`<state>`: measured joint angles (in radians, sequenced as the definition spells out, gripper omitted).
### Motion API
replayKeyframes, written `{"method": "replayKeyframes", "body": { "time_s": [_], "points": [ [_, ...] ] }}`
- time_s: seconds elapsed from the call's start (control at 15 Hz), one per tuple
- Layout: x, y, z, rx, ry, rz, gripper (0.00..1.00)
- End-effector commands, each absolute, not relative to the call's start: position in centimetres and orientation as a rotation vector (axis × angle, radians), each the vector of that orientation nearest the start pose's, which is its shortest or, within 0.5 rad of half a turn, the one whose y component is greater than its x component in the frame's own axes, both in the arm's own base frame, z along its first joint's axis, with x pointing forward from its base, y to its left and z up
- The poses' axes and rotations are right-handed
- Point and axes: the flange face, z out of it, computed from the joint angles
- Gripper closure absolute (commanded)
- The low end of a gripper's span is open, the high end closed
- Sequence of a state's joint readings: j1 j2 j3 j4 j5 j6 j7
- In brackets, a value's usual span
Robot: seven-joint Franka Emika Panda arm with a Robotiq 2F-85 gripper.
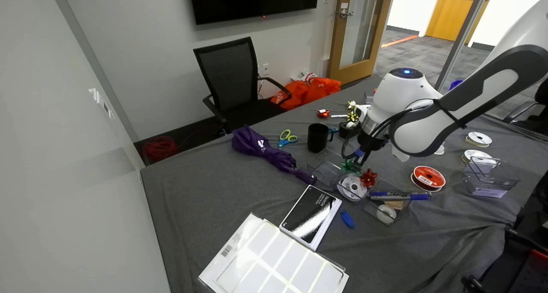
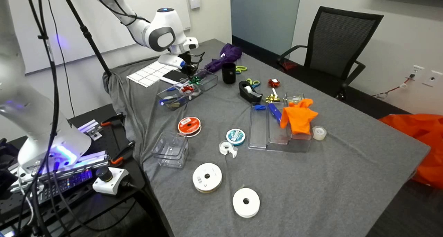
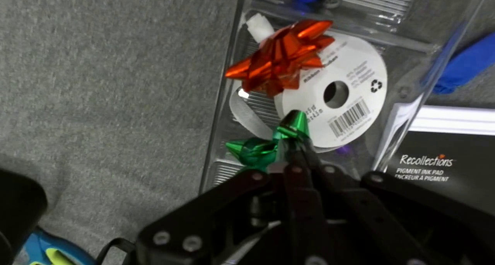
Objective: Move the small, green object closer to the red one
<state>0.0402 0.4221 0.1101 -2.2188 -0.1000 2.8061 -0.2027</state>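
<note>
Walls [image 1: 150,36] are pale and plain around a gray-draped desk [image 2: 304,188], with a whiteboard [image 2: 107,33] past one end edge. The cloth's kinda rumpled along the edge by my base [image 2: 41,140]. Past the opposite edge: wood-framed door [image 1: 356,32], black screen [image 1: 257,2], mesh chair [image 1: 229,75]. The clear tray [image 1: 322,170] sits in from every edge and corner. My gripper [image 3: 294,151] is down at it, fingers nearly together, pinching the green bow [image 3: 258,152]. A white ribbon spool [image 3: 355,94] lies in the tray, partly covered by the red bow [image 3: 280,60]. As for the little green one, it's shiny foil, bright with darker folds and pointy loops, at the spool's rim with a slim gap to the red. Can't tell if it's resting on anything. One loop points at the base-side edge, toward the red bow; another sticks out sideways, away from the whiteboard's edge. My fingers hide the rest, so I can't call a long axis.
</note>
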Motion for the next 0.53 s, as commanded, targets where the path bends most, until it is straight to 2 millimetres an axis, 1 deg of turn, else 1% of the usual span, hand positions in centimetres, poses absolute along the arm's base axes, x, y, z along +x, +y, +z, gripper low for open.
{"method": "replayKeyframes", "body": {
  "time_s": [0.0,0.07,0.27,0.47],
  "points": [
    [55.0,8.6,20.1,-3.047,-0.749,-0.166,0.73],
    [54.9,8.4,20.0,-3.055,-0.758,-0.119,0.69],
    [54.6,7.8,19.8,-3.057,-0.796,-0.003,0.46],
    [54.3,7.2,20.1,-3.054,-0.819,0.036,0.26]
  ]
}}
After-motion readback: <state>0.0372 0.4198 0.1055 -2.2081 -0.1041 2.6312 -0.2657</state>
